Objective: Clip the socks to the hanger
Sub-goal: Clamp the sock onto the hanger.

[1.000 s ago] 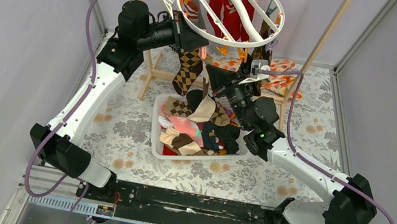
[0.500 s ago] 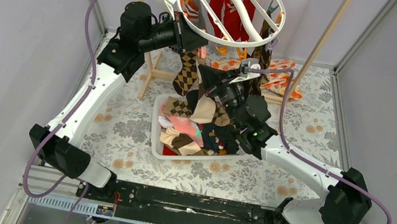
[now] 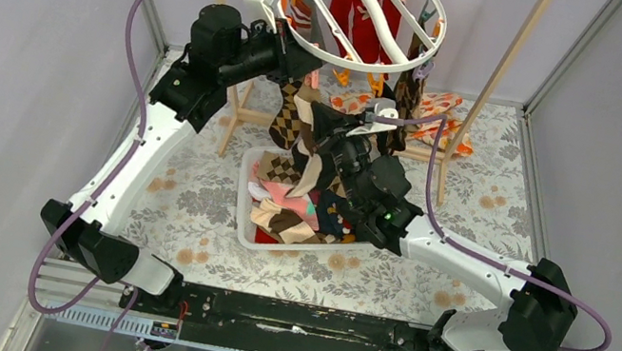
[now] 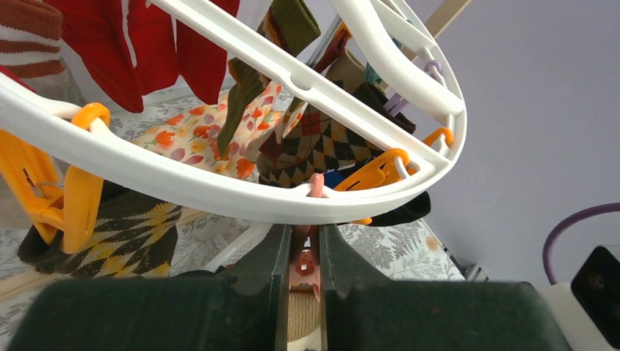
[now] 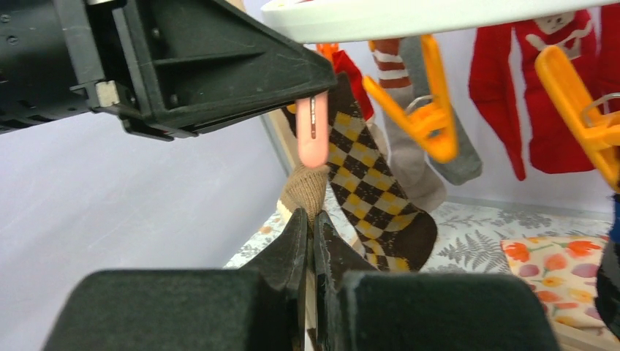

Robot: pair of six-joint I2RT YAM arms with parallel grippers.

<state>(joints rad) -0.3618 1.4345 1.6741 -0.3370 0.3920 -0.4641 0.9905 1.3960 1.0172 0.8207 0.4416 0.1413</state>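
The white ring hanger (image 3: 360, 12) hangs at the back, with red socks (image 3: 364, 16) and a brown-and-yellow argyle sock (image 5: 369, 175) clipped to it. My left gripper (image 4: 301, 241) is shut on a pink clip (image 4: 305, 265) dangling from the ring's near rim (image 4: 219, 191). That clip also shows in the right wrist view (image 5: 313, 131). My right gripper (image 5: 311, 219) is shut on the tan cuff of a sock (image 5: 305, 191) and holds it up just under the pink clip. In the top view the right gripper (image 3: 318, 127) sits right below the left gripper (image 3: 305, 66).
A white basket (image 3: 243, 222) holding several socks sits mid-table under the arms. The wooden rack frame (image 3: 499, 73) stands behind, and an orange-and-white floral cloth (image 3: 439, 111) lies at the back right. Orange clips (image 5: 428, 124) dangle close to the pink one.
My right gripper has moved slightly to the left with the sock, bringing its cuff under the pink clip. The left gripper has stayed at the ring.
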